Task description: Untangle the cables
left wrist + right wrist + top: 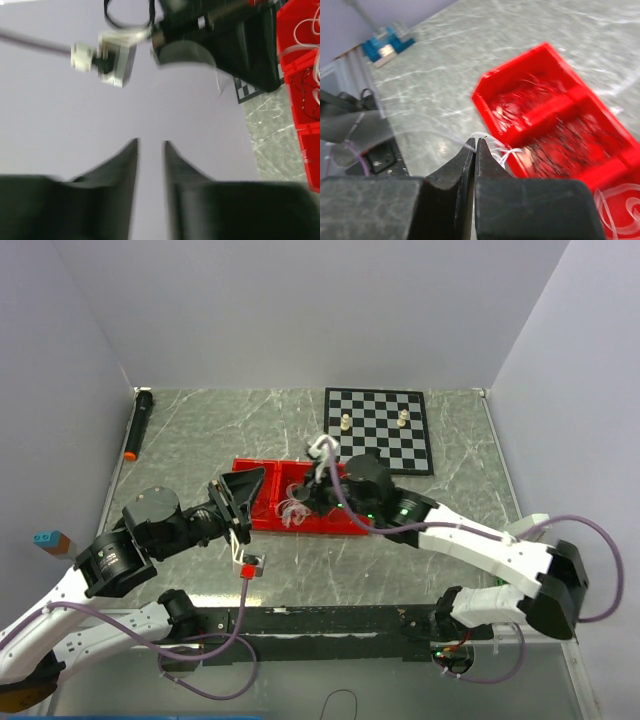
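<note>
A red compartment tray point(265, 468) lies mid-table and holds the cables. In the right wrist view its compartments hold red wires point(517, 102), black wires point(570, 142) and white loops point(620, 202). My right gripper point(476, 142) is shut on a thin white cable strand point(502, 150) that trails from its tips to the tray's near corner; from above it sits over the tray point(310, 495) beside the white bunch point(293, 510). My left gripper point(151, 145) stands at the tray's left end point(248, 502), its fingers a little apart with nothing between them. White cables point(305, 35) show at its right.
A chessboard point(380, 425) with two pieces lies behind the tray. A black marker with an orange tip point(138, 425) rests by the left wall. The small grey cube with a red tag point(251, 566) is my left wrist camera. A blue and brown block point(50, 540) is at far left.
</note>
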